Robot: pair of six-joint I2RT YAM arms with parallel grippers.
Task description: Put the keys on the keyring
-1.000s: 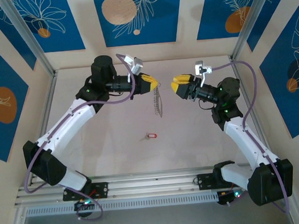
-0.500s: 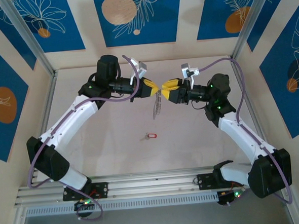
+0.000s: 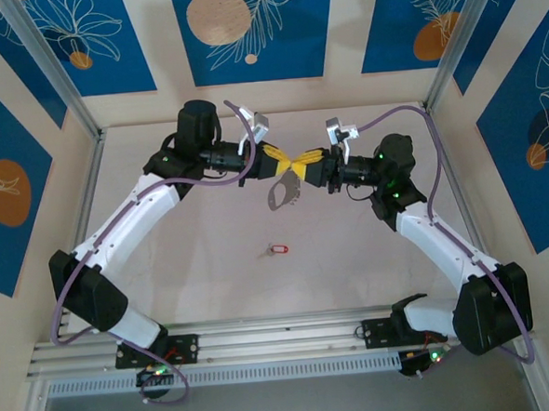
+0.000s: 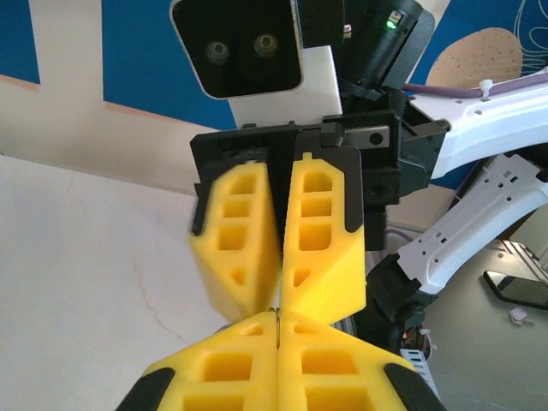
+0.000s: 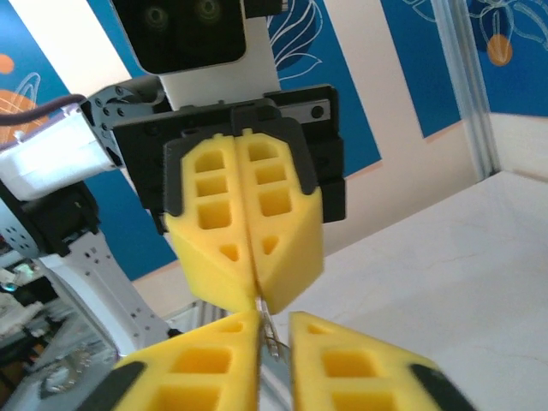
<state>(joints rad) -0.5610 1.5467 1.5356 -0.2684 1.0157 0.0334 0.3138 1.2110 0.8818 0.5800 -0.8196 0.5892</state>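
The keyring, a thin grey oval loop with a fringe of small metal pieces, hangs in mid-air over the table's far half. My left gripper is shut on its top wire. My right gripper meets it tip to tip from the right. In the right wrist view its yellow jaws stand almost together, with the ring's metal between them, not yet pinched, just under the left gripper. The key, tiny and red-headed, lies on the table below, apart from both grippers.
The beige tabletop is walled by panels on three sides, with metal frame posts at the back corners. The arm bases sit on the rail at the near edge. Purple cables loop over both arms.
The right arm has swung left until its tips meet the left gripper, and its jaws are closing on the keyring. The ring has tilted. The key has not moved.
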